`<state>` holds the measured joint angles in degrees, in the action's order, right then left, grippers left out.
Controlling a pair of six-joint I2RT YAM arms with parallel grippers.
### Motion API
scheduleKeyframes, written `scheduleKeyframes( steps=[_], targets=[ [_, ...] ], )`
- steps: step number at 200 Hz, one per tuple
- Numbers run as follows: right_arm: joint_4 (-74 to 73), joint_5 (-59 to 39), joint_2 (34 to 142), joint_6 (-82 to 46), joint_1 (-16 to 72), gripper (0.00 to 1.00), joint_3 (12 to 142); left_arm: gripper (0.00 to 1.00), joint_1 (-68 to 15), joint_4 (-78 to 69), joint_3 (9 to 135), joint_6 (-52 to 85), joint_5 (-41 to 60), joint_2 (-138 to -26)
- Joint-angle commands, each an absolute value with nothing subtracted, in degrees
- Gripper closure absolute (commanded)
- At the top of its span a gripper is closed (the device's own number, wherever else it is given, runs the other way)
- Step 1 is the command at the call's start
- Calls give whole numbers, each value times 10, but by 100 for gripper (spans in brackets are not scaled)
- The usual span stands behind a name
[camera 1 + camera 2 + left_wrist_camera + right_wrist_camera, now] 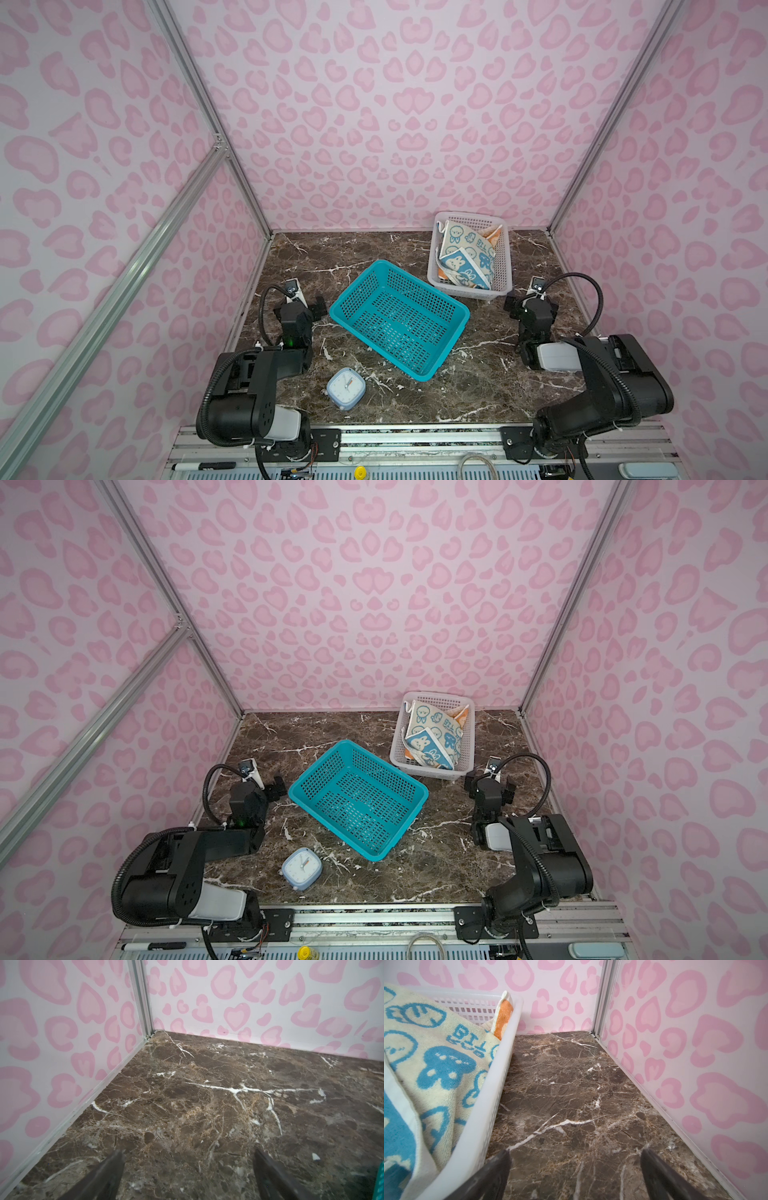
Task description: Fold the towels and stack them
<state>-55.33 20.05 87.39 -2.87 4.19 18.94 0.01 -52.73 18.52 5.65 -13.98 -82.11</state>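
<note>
The towels (pixel 467 253) (pixel 434 733) lie crumpled together inside a white mesh basket (pixel 432 259) at the back right. On top is a cream one with blue rabbits and lettering (pixel 436 1053), with a blue one (pixel 396 1126) in front of it. An orange edge (pixel 503 1018) shows at the basket's far wall. My right gripper (pixel 528 300) (pixel 575 1153) hovers open over bare marble just right of that basket's near corner. My left gripper (pixel 311 303) (pixel 189 1153) is open too, over bare marble at the left, beside the teal basket. Neither holds anything.
An empty teal mesh basket (pixel 374 347) (pixel 332 829) sits tilted in the middle, its edge just showing in the left wrist view (pixel 380 1180). A small pale blue clock (pixel 345 387) (pixel 302 868) stands near the front. Pink patterned walls close in the marble table (pixel 478 386) on three sides.
</note>
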Motion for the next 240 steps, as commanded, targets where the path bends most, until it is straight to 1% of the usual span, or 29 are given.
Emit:
scheduleKeyframes(
  steps=[1, 20, 42, 55, 74, 108, 126, 142, 159, 168, 185, 202, 217, 228, 240],
  targets=[
    [-551, 219, 854, -25, 48, 1, 190, 2, -2, -498, 200, 80, -202, -794],
    [-476, 244, 819, -28, 57, 1, 210, 2, -3, -449, 209, 88, -226, -756],
    [-466, 278, 799, -34, 64, 1, 207, 2, -8, -358, 238, 111, -287, -712],
    [-443, 301, 792, -42, 70, 1, 213, 2, -14, -273, 272, 128, -329, -693],
    [-369, 354, 779, -71, 87, 1, 242, 2, -30, -161, 311, 147, -361, -652],
    [-135, 436, 769, -180, 113, 1, 336, 2, -59, 47, 391, 196, -351, -590],
    [-29, 477, 782, -228, 132, 1, 394, 2, -77, 102, 411, 214, -314, -573],
    [56, 434, 778, -259, 139, 1, 443, 2, -93, 120, 410, 229, -282, -563],
    [117, 421, 754, -265, 165, 1, 470, 2, -105, 137, 416, 246, -249, -565],
    [154, 387, 734, -281, 173, 1, 480, 2, -109, 144, 417, 260, -231, -566],
    [209, 316, 687, -330, 184, 5, 479, 2, -119, 148, 421, 287, -197, -567],
    [207, 224, 636, -356, 201, 6, 447, 2, -138, 148, 422, 304, -178, -566],
    [197, 165, 599, -400, 224, 7, 413, 2, -157, 148, 424, 316, -151, -566],
    [196, 138, 585, -423, 248, 6, 396, 2, -170, 154, 428, 323, -138, -568],
    [208, 135, 583, -447, 284, 7, 391, 2, -181, 161, 428, 329, -127, -569]
  ],
)
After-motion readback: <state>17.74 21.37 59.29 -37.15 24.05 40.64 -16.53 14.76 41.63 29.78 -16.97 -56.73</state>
